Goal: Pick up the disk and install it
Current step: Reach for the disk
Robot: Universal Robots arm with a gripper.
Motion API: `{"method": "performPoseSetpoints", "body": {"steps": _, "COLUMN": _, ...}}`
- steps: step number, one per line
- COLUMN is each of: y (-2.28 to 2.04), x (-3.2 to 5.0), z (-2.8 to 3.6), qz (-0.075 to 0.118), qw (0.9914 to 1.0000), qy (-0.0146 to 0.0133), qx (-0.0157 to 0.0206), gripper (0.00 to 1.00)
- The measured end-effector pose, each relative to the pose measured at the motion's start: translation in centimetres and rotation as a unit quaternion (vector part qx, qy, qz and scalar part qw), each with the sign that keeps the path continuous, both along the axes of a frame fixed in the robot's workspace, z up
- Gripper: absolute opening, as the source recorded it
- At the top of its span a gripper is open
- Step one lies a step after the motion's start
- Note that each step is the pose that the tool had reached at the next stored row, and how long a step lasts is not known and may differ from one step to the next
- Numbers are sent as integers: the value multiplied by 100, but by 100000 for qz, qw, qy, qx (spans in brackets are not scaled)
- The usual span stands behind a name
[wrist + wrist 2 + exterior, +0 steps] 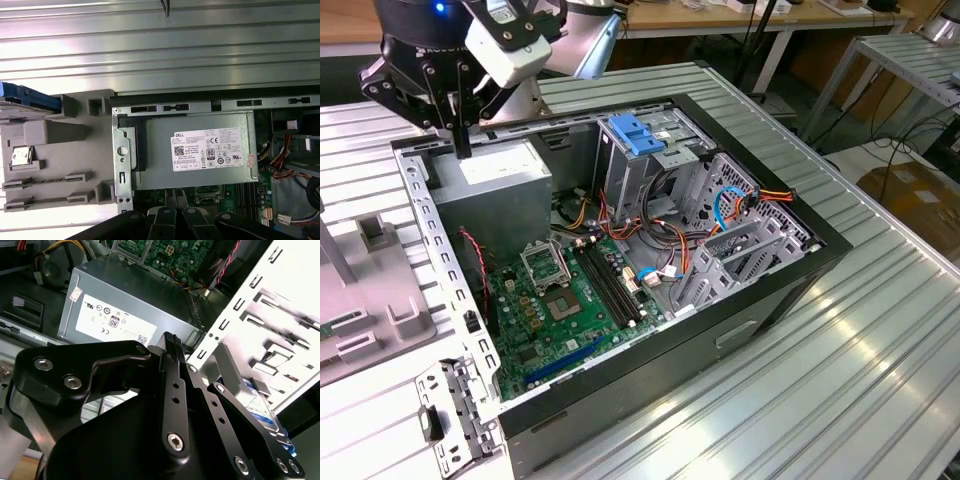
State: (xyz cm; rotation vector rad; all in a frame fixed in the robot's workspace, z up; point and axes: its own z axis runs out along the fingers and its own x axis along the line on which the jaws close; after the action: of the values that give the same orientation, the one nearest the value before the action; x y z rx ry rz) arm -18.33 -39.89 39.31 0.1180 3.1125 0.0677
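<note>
Disk, fixture and computer case all rest on a ribbed metal table [880, 330], the largest thing in sight. Next in size is the black computer case [760, 310], lying on its side with the panel off, so that the green motherboard [560, 300] and its bundles of coloured cables lie open to view.

Inside one corner of the case sits the grey power supply [490, 190], boxy, with a white sticker on its upper face, plain in both wrist views [200, 150] [125, 310].

A grey moulded fixture [65, 145] with slots and ledges lies on the table just outside the case wall nearest the power supply. In the exterior view it shows beside that same wall [380, 300].

The gripper [462, 140] hangs from the arm above the power supply, over the edge nearest that wall. Its black fingers are pressed together with nothing between them [171, 340] [175, 200].

The disk [25, 100] sits on the fixture, at the side turned away from the power supply, well apart from the gripper. One blue side rail and a strip of silver metal show. In the second wrist view its blue-and-white label [262, 410] shows beyond the perforated case wall.

A bare blue bracket [635, 135] sits atop the drive cage inside the case, near the power supply.
</note>
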Motion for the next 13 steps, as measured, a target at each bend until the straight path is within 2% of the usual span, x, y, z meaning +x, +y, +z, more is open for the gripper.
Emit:
{"method": "performPoseSetpoints", "body": {"steps": 3, "y": 0, "x": -50, "z": -1, "qz": -1, "qw": 100000, "qy": -3, "qx": 1, "gripper": 11}}
{"method": "performPoseSetpoints", "body": {"steps": 5, "y": 0, "x": -124, "z": -2, "qz": 1, "qw": 100000, "qy": -5, "qx": 4, "gripper": 11}}
{"method": "performPoseSetpoints", "body": {"steps": 13, "y": 0, "x": -218, "z": -3, "qz": -3, "qw": 100000, "qy": 0, "qx": 2, "gripper": 11}}
